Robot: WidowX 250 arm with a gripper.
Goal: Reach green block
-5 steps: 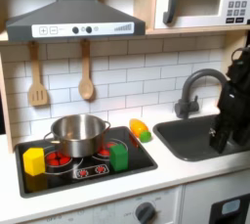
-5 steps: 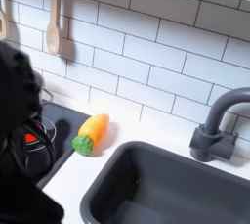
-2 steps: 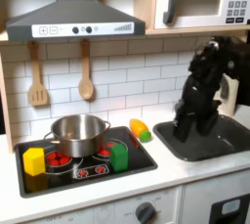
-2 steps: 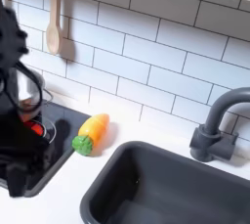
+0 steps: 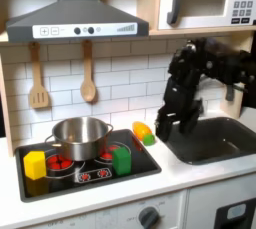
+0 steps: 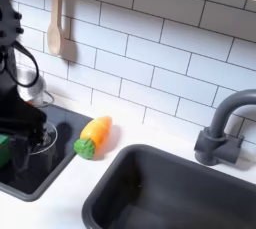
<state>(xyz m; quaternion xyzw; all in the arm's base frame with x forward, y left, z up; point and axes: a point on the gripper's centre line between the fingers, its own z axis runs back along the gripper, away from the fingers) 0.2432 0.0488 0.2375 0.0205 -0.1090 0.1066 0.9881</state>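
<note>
Green block (image 5: 122,158) on stovetop (image 5: 85,173), beside pot (image 5: 79,137)

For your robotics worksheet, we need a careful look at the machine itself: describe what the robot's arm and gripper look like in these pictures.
The arm is black throughout, built of chunky, boxy segments joined at blocky joints, with a matte finish. The gripper at its end is black too. In the second exterior view the arm appears as a dark, blurred mass. No markings can be made out, but a black cable loop can.

End effector (image 5: 165,125) hangs beside sink (image 5: 215,141), right of green block (image 5: 121,159)
</note>
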